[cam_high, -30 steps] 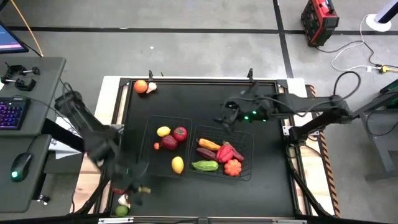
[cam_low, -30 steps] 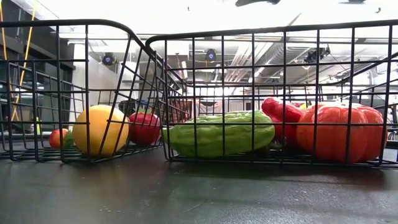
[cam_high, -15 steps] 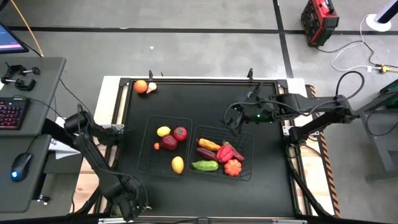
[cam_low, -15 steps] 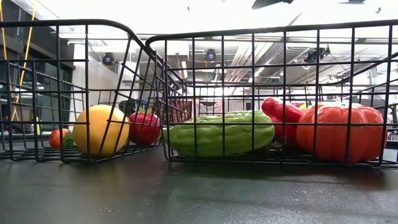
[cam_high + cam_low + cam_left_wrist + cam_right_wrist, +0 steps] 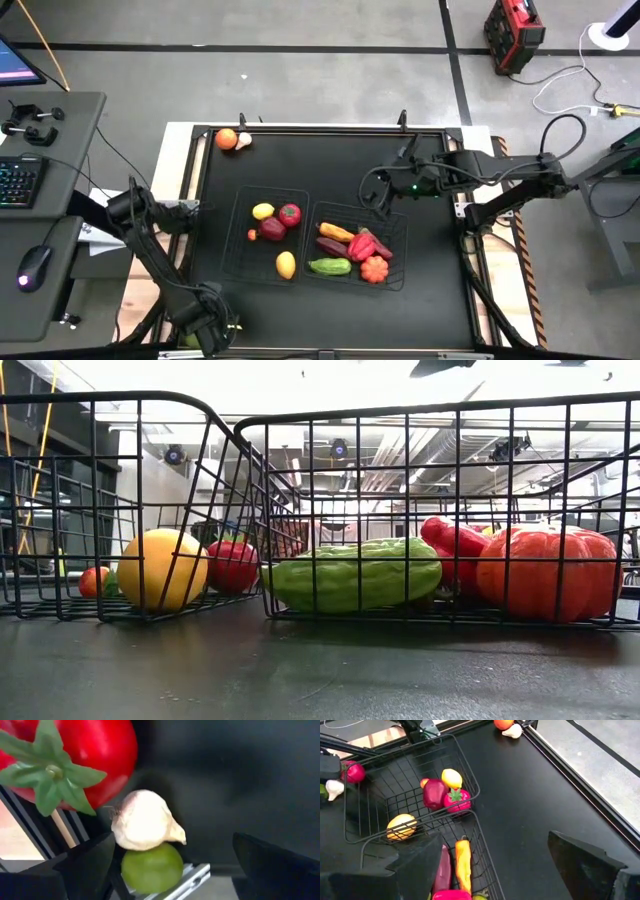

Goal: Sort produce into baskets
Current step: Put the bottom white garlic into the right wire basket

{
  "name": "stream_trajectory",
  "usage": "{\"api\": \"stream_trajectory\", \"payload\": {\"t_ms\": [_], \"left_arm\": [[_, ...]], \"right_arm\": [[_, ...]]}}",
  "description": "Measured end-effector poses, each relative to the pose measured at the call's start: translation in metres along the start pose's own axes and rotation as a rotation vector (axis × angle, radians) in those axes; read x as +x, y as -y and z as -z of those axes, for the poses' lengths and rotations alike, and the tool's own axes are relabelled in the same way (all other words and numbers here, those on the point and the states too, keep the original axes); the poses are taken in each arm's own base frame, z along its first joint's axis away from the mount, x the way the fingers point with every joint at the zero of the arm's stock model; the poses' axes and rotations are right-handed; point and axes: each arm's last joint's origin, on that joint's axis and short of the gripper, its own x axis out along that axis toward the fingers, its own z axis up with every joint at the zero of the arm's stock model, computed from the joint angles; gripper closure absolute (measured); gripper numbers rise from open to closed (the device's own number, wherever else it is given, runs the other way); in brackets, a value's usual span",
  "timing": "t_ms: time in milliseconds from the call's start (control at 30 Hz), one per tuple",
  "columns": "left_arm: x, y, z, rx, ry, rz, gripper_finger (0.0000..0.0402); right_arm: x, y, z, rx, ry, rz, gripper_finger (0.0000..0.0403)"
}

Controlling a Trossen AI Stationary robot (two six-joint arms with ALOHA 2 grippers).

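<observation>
In the left wrist view a white garlic (image 5: 145, 821) lies at the table's near left corner, resting on a green lime (image 5: 152, 868), with a red tomato (image 5: 82, 757) beside it. My left gripper (image 5: 172, 851) (image 5: 212, 332) points down over them, open, its fingers on either side of the garlic and apart from it. The left basket (image 5: 268, 262) holds lemons, a tomato and an apple. The right basket (image 5: 392, 262) holds a cucumber (image 5: 355, 573), peppers and a pumpkin (image 5: 545, 572). My right gripper (image 5: 375, 195) hovers open beyond the right basket.
An orange (image 5: 226, 139) and a second garlic (image 5: 243, 141) lie at the table's far left corner. The table's raised black rim (image 5: 35, 827) runs close beside the tomato and the lime. Bare black tabletop lies in front of the baskets (image 5: 320, 670).
My left gripper has come down toward the table's near left corner and rolled about its own axis, ending over the tomato, garlic and lime, which it now hides in the high view. The produce has not moved.
</observation>
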Motion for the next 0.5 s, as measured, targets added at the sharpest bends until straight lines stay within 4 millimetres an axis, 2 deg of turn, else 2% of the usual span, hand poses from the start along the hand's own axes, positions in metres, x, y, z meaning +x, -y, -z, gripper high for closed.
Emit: {"api": "stream_trajectory", "payload": {"t_ms": [500], "left_arm": [[0.024,0.010,-0.004,-0.061,0.065,-0.062,0.0010]], "right_arm": [[0.000,0.000,0.000,0.003,-0.003,-0.008,0.0049]]}}
